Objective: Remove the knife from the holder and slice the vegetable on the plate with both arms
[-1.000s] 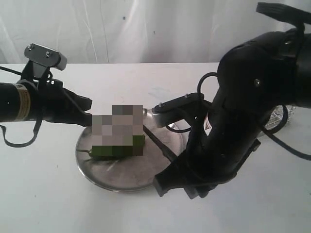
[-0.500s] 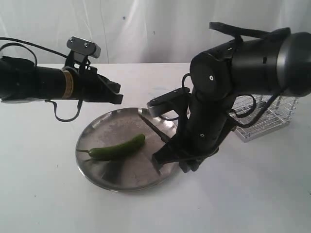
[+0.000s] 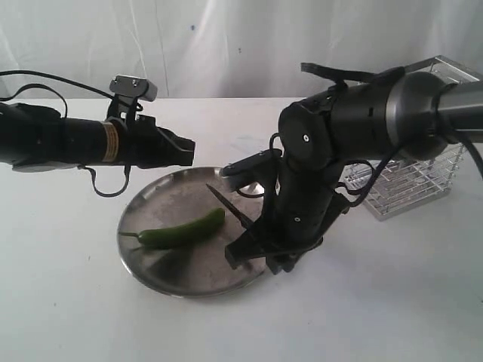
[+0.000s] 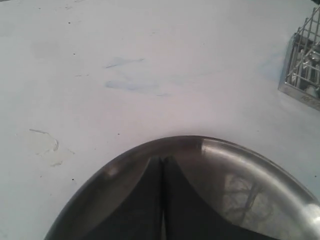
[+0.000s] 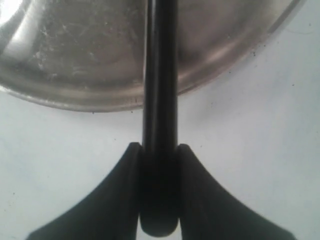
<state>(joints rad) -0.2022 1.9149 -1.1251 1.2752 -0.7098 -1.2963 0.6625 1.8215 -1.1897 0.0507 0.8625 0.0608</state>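
Note:
The green chilli pepper (image 3: 185,230) lies alone on the round steel plate (image 3: 162,200). My right gripper (image 3: 253,245) is at the plate's right rim, shut on the black handle of the knife (image 3: 226,205). The dark blade slants up and left over the plate, its tip just above the chilli's right end. In the right wrist view the fingers clamp the handle (image 5: 160,100) at the gripper (image 5: 159,147), over the plate's rim (image 5: 75,95). My left gripper (image 3: 189,151) is shut and empty, above the plate's far rim; its tips (image 4: 163,159) show against the plate (image 4: 240,170).
The wire-grid holder (image 3: 411,185) stands to the right behind the right arm, and its corner (image 4: 302,70) shows in the left wrist view. A white table (image 3: 75,302) carries everything, with a white curtain behind. Black cables trail from both arms.
The left gripper has come down and reached right, above the plate's far rim. The right arm has swung left, uncovering the holder and carrying the knife blade further over the plate.

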